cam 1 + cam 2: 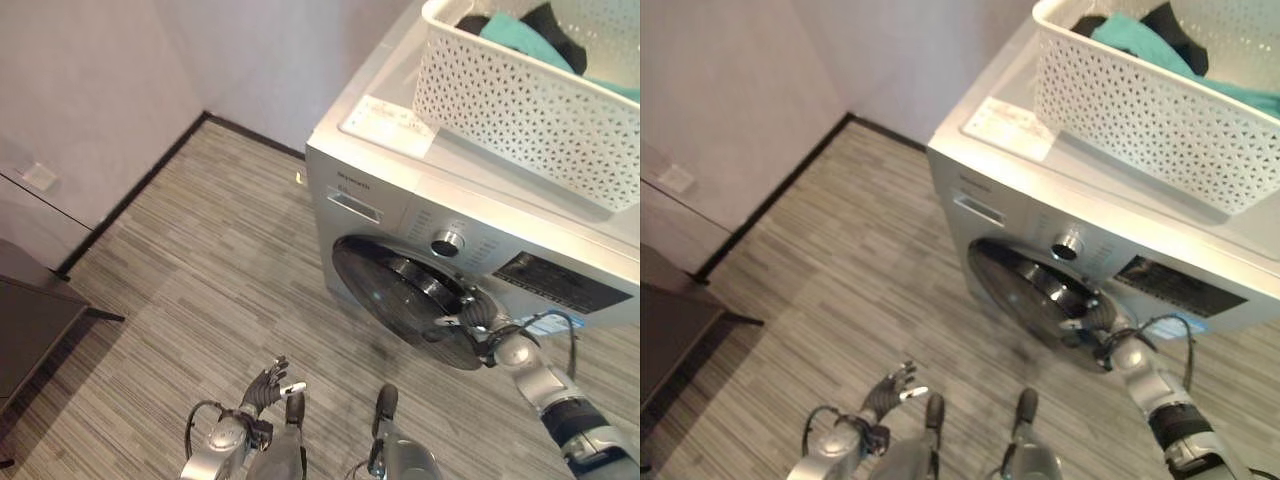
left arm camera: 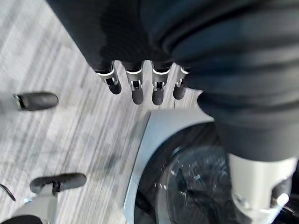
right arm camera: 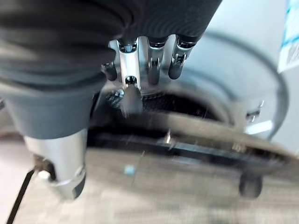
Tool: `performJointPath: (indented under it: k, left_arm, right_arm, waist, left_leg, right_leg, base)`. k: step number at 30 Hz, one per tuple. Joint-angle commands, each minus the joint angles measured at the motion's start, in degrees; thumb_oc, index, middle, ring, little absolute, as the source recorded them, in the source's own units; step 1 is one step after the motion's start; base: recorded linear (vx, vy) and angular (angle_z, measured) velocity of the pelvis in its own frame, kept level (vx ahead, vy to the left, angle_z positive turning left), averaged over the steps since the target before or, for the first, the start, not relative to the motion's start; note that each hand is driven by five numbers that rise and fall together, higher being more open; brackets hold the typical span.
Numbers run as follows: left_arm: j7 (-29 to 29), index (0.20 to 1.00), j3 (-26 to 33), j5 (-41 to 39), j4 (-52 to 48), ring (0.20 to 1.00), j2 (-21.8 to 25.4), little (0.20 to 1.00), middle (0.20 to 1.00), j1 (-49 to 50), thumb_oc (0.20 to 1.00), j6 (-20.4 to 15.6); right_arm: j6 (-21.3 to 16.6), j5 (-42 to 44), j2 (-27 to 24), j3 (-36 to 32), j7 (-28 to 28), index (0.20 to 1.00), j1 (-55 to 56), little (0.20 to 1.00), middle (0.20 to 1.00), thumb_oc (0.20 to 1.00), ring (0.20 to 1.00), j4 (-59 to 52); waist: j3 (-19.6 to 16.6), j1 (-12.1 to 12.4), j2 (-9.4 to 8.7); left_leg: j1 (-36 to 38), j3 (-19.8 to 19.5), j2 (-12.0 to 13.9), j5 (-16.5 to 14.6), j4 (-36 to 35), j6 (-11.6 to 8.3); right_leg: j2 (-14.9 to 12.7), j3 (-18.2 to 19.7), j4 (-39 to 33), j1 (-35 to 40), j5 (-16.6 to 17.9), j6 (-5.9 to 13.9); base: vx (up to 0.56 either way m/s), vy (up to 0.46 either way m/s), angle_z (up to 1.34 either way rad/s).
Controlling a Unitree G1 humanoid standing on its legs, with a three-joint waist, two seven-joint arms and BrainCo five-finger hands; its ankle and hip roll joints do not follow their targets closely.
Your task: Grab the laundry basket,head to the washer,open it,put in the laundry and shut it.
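One basket [image 1: 530, 120], white and perforated, on top of the washer [image 1: 400, 190], long axis running side to side across the washer's top, holding teal and dark laundry [image 1: 520, 35]. Round door [image 1: 405, 295] on the washer's front, dark glass facing out over the striped floor [image 1: 200, 260], with the right hand [image 1: 478, 318] at its edge, fingers [image 3: 128, 70] loosely straight; grip on the door not clear. Left hand [image 1: 268, 385] low over the floor, well apart from the washer, fingers [image 2: 135, 86] relaxed and holding nothing.
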Motion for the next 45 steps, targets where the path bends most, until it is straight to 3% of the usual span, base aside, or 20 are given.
performJointPath:
  k: [1, 3, 4, 5, 8, 11, 14, 15, 20, 25, 26, 28, 33, 34, 35, 36, 40, 42, 44, 45]
  left_arm:
    - [0.48, 1.000, -1.00, 1.57, -2.56, 1.000, 2.04, 1.000, 1.000, -1.46, 1.000, -2.47]
    - [1.06, 1.000, -1.61, 13.01, -4.45, 1.000, 4.96, 1.000, 1.000, -2.95, 1.000, -2.59]
    - [1.06, 1.000, -1.60, 13.01, -4.45, 1.000, 4.97, 1.000, 1.000, -2.95, 1.000, -2.59]
    - [3.05, 1.000, -2.16, 26.14, -6.77, 1.000, 8.83, 1.000, 1.000, -5.06, 1.000, -2.94]
    - [5.22, 1.000, 2.91, 26.83, -12.85, 1.000, 10.46, 1.000, 1.000, -3.31, 1.000, -2.13]
    - [9.18, 1.000, 6.03, 39.89, -18.94, 1.000, 16.51, 1.000, 1.000, -2.53, 1.000, -2.85]
    - [11.86, 1.000, 8.90, 48.02, -23.18, 1.000, 20.66, 1.000, 1.000, -2.49, 1.000, -3.37]
    - [13.80, 1.000, 14.19, 51.44, -29.12, 1.000, 22.51, 1.000, 1.000, -0.65, 1.000, -3.79]
    - [17.76, 1.000, 23.19, 52.55, -40.51, 1.000, 23.39, 1.000, 1.000, 0.68, 1.000, -6.70]
    - [12.79, 1.000, 26.27, 33.46, -53.14, 1.000, 20.02, 1.000, 1.000, -3.77, 1.000, -10.42]
    - [10.14, 1.000, 23.57, 18.24, -54.89, 1.000, 17.44, 1.000, 1.000, -7.21, 1.000, -12.14]
    - [4.28, 1.000, 17.80, 5.17, -55.02, 1.000, 16.29, 1.000, 1.000, -11.17, 1.000, -11.04]
    - [-6.88, 1.000, -1.51, -34.26, -48.21, 1.000, 7.81, 1.000, 1.000, -20.05, 1.000, -3.36]
    - [-6.92, 1.000, -1.55, -34.27, -48.12, 1.000, 7.78, 1.000, 1.000, -20.15, 1.000, -3.40]
    - [-6.00, 1.000, -5.70, -38.58, -38.82, 1.000, 1.33, 1.000, 1.000, -22.82, 1.000, -4.07]
    - [-5.28, 1.000, -7.75, -39.30, -36.31, 1.000, -0.61, 1.000, 1.000, -23.69, 1.000, -4.33]
    - [-5.31, 1.000, -10.15, -39.14, -31.01, 1.000, -4.30, 1.000, 1.000, -27.00, 1.000, -4.38]
    - [-6.52, 1.000, -12.24, -37.98, -20.80, 1.000, -7.81, 1.000, 1.000, -28.38, 1.000, -2.41]
    - [-4.80, 1.000, -15.17, -30.81, -18.40, 1.000, -5.33, 1.000, 1.000, -29.33, 1.000, -2.37]
    - [-2.75, 1.000, -14.98, -26.73, -20.39, 1.000, -2.97, 1.000, 1.000, -30.52, 1.000, -2.26]
  right_arm:
    - [-2.60, 2.80, 4.20, 3.96, 4.01, 1.000, 2.84, 1.000, 1.000, 1.000, 1.000, -4.30]
    - [-2.98, 5.68, 7.55, 5.12, 5.49, 1.000, 5.57, 1.000, 1.000, 1.000, 1.000, -4.58]
    - [-2.98, 5.68, 7.55, 5.12, 5.49, 1.000, 5.57, 1.000, 1.000, 1.000, 1.000, -4.58]
    - [-2.95, 9.61, 12.02, 6.30, 6.54, 1.000, 7.81, 1.000, 1.000, 1.000, 1.000, -3.69]
    - [-1.99, 12.74, 17.21, 8.51, 6.38, 1.000, 8.26, 1.000, 1.000, 1.000, 1.000, -1.23]
    - [-2.67, 18.79, 22.09, 10.75, 6.67, 1.000, 6.88, 1.000, 1.000, 1.000, 1.000, 2.74]
    - [-3.06, 20.49, 23.27, 12.39, 6.82, 1.000, 5.75, 1.000, 1.000, 1.000, 1.000, 3.83]
    - [-3.45, 21.47, 23.60, 13.08, 7.24, 1.000, 5.23, 1.000, 1.000, 1.000, 1.000, 4.68]
    - [-3.56, 22.13, 23.91, 12.57, 8.04, 1.000, 4.36, 1.000, 1.000, 1.000, 1.000, 6.68]
    - [-2.82, 19.78, 22.72, 10.68, 7.73, 1.000, 4.13, 1.000, 1.000, 1.000, 1.000, 10.16]
    - [-2.45, 19.14, 22.58, 9.79, 7.31, 1.000, 4.47, 1.000, 1.000, 1.000, 1.000, 11.77]
    - [-1.99, 18.84, 22.56, 8.39, 7.19, 1.000, 4.51, 1.000, 1.000, 1.000, 1.000, 14.72]
    - [-0.80, 19.62, 24.46, 7.59, 6.73, 1.000, 4.55, 1.000, 1.000, 1.000, 1.000, 20.67]
    - [-0.79, 19.62, 24.45, 7.55, 6.74, 1.000, 4.52, 1.000, 1.000, 1.000, 1.000, 20.67]
    - [-1.11, 20.91, 24.32, 7.84, 6.53, 1.000, 4.21, 1.000, 1.000, 1.000, 1.000, 20.26]
    - [-1.25, 21.08, 23.99, 7.72, 6.13, 1.000, 4.07, 1.000, 1.000, 1.000, 1.000, 21.04]
    - [-1.63, 19.98, 22.93, 7.56, 5.72, 1.000, 5.89, 1.000, 1.000, 1.000, 1.000, 21.95]
    - [-1.52, 23.25, 24.45, 6.42, 5.37, 1.000, 4.36, 1.000, 1.000, 1.000, 1.000, 26.90]
    - [-0.24, 21.58, 23.66, 6.80, 4.48, 1.000, 2.40, 1.000, 1.000, 1.000, 1.000, 25.43]
    - [1.21, 20.40, 23.33, 8.65, 3.84, 1.000, 2.22, 1.000, 1.000, 1.000, 1.000, 17.20]
  waist:
    - [-2.01, 0.43, -2.82]
    - [-2.02, 0.51, -3.12]
    - [-2.07, 0.50, -3.14]
    - [-2.37, 0.91, -3.22]
    - [-2.69, 2.10, -3.17]
    - [-3.37, 3.51, -3.43]
    - [-4.00, 4.72, -3.47]
    - [-4.26, 5.58, -3.81]
    - [-5.19, 6.92, -4.12]
    - [-6.49, 7.10, -4.03]
    - [-7.02, 6.57, -3.72]
    - [-7.49, 5.88, -3.34]
    - [-8.36, 2.64, -2.30]
    - [-8.45, 2.64, -2.33]
    - [-8.66, 0.80, -2.62]
    - [-8.68, 0.14, -2.63]
    - [-8.30, -2.17, -2.61]
    - [-8.33, -3.10, -2.50]
    - [-8.04, -3.46, -2.35]
    - [-7.74, -3.55, -2.47]
  left_leg:
    - [0.44, 1.67, -0.15, -3.28, 0.26, 1.43]
    - [0.96, 1.50, 0.05, -3.57, 0.26, 1.28]
    - [0.90, 1.49, 0.03, -3.55, 0.26, 1.29]
    - [1.50, 1.53, 0.27, -4.02, 0.26, 1.11]
    - [2.51, 1.13, 0.60, -4.46, 0.26, 0.95]
    - [3.17, 0.87, 0.72, -4.66, 0.26, 0.63]
    - [3.85, 0.68, 1.14, -5.23, 0.26, 0.29]
    - [4.17, 0.38, 1.13, -5.10, 0.26, 0.14]
    - [4.86, -0.40, 1.22, -5.21, 0.26, -0.17]
    - [5.59, -0.89, 1.35, -5.30, 0.26, -0.22]
    - [6.36, -0.83, 1.37, -5.69, 0.26, -0.28]
    - [6.44, -1.10, 1.17, -5.40, 0.26, -0.07]
    - [7.35, -0.50, 0.92, -5.75, 0.26, 0.00]
    - [7.17, -0.54, 0.85, -5.65, 0.26, 0.03]
    - [7.07, 0.00, 0.77, -5.70, 0.26, 0.07]
    - [7.02, 0.03, 0.68, -5.70, 0.26, 0.08]
    - [6.89, 0.27, 0.50, -5.68, 0.26, 0.03]
    - [6.83, 0.65, 0.32, -5.79, 0.26, 0.04]
    - [6.54, 1.01, 0.17, -5.81, 0.26, 0.14]
    - [6.47, 1.23, 0.20, -5.86, 0.26, 0.15]
  right_leg:
    - [-3.66, 0.85, 0.52, 4.07, -7.42, 4.17]
    - [-3.51, 0.73, 0.52, 4.52, -7.81, 4.22]
    - [-3.53, 0.72, 0.52, 4.47, -7.80, 4.22]
    - [-3.45, 0.56, 0.52, 4.97, -8.17, 4.35]
    - [-3.18, 0.02, 0.52, 6.31, -8.82, 4.18]
    - [-3.07, -0.37, 0.52, 7.31, -9.17, 4.11]
    - [-2.81, -0.66, 0.52, 8.24, -9.76, 4.04]
    - [-2.76, -1.11, 0.52, 8.96, -9.80, 3.84]
    - [-2.62, -2.21, 0.52, 10.34, -10.31, 3.42]
    - [-2.31, -2.77, 0.52, 11.47, -10.75, 3.09]
    - [-2.08, -2.97, 0.52, 12.20, -11.18, 3.00]
    - [-2.17, -2.99, 0.52, 12.38, -11.10, 2.94]
    - [-2.00, -1.92, 0.52, 12.70, -11.21, 3.03]
    - [-2.07, -1.95, 0.52, 12.55, -11.15, 3.05]
    - [-2.05, -1.42, 0.52, 12.20, -11.04, 3.08]
    - [-2.05, -1.32, 0.52, 12.13, -11.01, 3.08]
    - [-2.04, -0.89, 0.52, 11.94, -10.88, 3.16]
    - [-2.15, -0.48, 0.52, 11.64, -10.75, 3.24]
    - [-2.32, -0.05, 0.52, 10.95, -10.31, 3.39]
    - [-2.32, 0.19, 0.52, 10.66, -10.14, 3.38]
  base:
    - [0.04, -0.029, -0.16]
    - [0.02, -0.017, -0.08]
    - [0.00, 0.000, 0.00]
    - [0.03, 0.000, 0.02]
    - [0.04, -0.016, 0.00]
    - [0.02, -0.007, 0.02]
    - [0.03, -0.028, 0.07]
    - [0.04, -0.047, 0.05]
    - [0.04, -0.050, 0.26]
    - [0.06, -0.026, 0.16]
    - [0.07, -0.013, 0.03]
    - [0.07, 0.006, 0.02]
    - [0.06, 0.029, 0.01]
    - [0.02, 0.032, -0.02]
    - [0.02, 0.017, -0.06]
    - [0.02, 0.015, -0.12]
    - [0.01, 0.017, -0.17]
    - [0.01, 0.022, 0.02]
    - [-0.02, 0.032, 0.01]
    - [-0.03, 0.019, -0.12]
